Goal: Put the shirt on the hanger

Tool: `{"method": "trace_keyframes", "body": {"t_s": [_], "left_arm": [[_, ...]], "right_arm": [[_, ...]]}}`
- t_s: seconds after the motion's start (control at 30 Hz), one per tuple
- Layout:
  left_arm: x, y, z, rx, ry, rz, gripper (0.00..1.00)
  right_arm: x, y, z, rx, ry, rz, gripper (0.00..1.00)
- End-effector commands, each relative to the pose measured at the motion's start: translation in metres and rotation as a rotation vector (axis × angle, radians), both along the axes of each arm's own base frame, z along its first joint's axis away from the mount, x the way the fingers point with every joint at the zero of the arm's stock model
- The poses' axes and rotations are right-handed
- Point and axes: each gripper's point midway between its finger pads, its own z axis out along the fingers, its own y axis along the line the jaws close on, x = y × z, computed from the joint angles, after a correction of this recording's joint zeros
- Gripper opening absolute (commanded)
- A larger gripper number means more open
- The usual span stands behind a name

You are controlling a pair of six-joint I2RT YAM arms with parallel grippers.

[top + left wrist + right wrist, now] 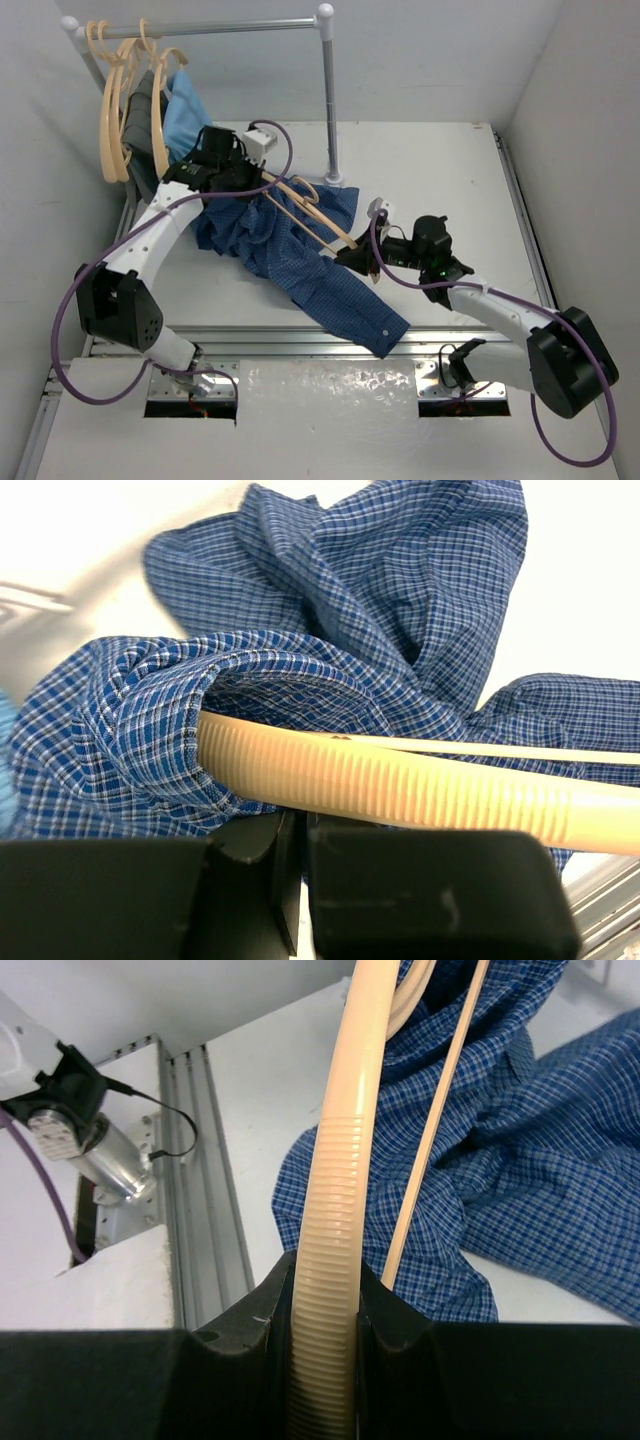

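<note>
Dark blue checked shirt (300,265): mid-frame on white bench (440,180)
Peach-tan curved hanger (335,1220): end inside shirt
Left fingers (420,890): clenched
Right fingers (240,1360): grasping hanger

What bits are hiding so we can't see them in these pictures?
- Left wrist view: the hanger has its tip buried inside a fold of the shirt.
- Left wrist view: whether the left gripper pinches any cloth; its own black fingers cover that spot.
- Right wrist view: the hanger's hook is cut off by the top edge, and the right gripper hides the bar's lower end.
</note>
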Motion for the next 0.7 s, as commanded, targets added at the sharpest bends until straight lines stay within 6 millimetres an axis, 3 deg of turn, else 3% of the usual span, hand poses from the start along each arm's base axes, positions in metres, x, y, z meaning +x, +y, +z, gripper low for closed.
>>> {"method": "trace_keyframes", "body": {"t_s": [0.0,0.13,0.3,0.57,0.67], "left_arm": [[0.004,0.001,0.063,-0.003,-0.179,-0.002,0.00],[0.002,0.019,0.076,0.057,-0.210,0.063,0.00],[0.004,0.039,0.078,0.123,-0.223,0.156,0.00],[0.008,0.038,0.090,0.107,-0.250,0.170,0.00],[0.001,0.028,0.095,0.086,-0.258,0.085,0.00]], "right_arm": [[-0.019,0.014,0.024,0.041,-0.037,0.179,0.00],[-0.022,0.012,0.012,0.006,0.002,0.186,0.00],[-0.027,0.009,-0.003,-0.033,0.052,0.189,0.00],[-0.032,0.012,-0.008,-0.090,0.066,0.215,0.00],[-0.028,0.016,-0.005,-0.095,0.039,0.216,0.00]]}}
